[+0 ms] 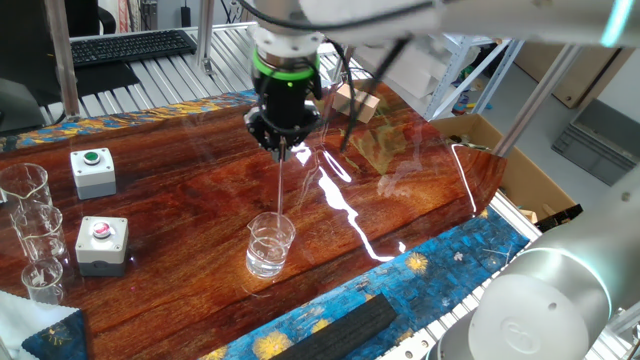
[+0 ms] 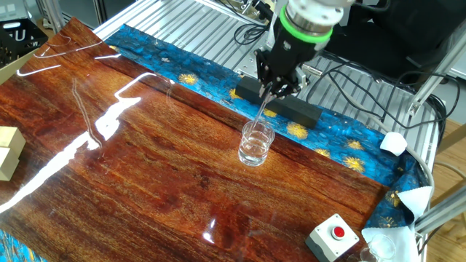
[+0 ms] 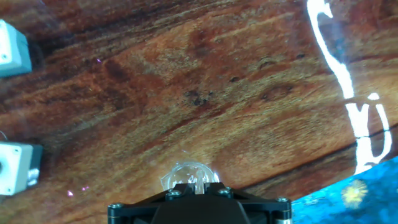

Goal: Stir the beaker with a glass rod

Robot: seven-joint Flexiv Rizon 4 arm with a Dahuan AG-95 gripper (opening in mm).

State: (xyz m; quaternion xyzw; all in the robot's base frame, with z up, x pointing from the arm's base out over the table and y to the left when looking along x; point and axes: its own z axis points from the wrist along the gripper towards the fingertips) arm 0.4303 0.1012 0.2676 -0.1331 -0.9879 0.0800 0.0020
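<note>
In one fixed view a single beaker (image 1: 270, 245) stands on the wooden table (image 1: 420, 190), at about 6 o'clock from the gripper (image 1: 283, 146), whose fingers are pinched shut on the top of one glass rod (image 1: 280, 185); the rod hangs down into the beaker. At 9 o'clock sit two button boxes, one green-topped (image 1: 93, 171) and one red-topped (image 1: 102, 243), with three clear beakers (image 1: 36, 232) grouped at the left edge. In the other fixed view the gripper (image 2: 277, 86) hangs at 1 o'clock from the beaker (image 2: 256, 142), the rod (image 2: 261, 109) slanting between them; a black block (image 2: 278, 104) lies just behind, and one red button box (image 2: 333, 236) sits at 5 o'clock. In the hand view the beaker (image 3: 189, 177) shows at 6 o'clock, partly hidden by the gripper body (image 3: 200, 208); two grey boxes (image 3: 15, 168) sit at 9 o'clock.
</note>
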